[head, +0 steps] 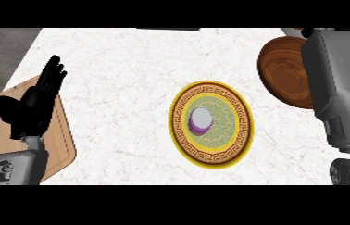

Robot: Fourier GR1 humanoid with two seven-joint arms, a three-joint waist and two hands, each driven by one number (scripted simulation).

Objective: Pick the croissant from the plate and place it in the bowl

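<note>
Croissant (pixel 200 120) sits at the centre of the frame, left of the middle of the plate (pixel 240 122); it shows as a small, round, pale lump with a purple edge. That plate is yellow-rimmed with a brown patterned band and lies on the white marbled desk (pixel 130 48). A wooden bowl (pixel 282 71) stands at the upper right, apart from the plate and partly covered by the grey right forearm (pixel 327 80). No right robot hand shows. The left robot hand (pixel 37 99) is at the left edge, released, fingers straight and pointing up, above a wooden board (pixel 60 143).
</note>
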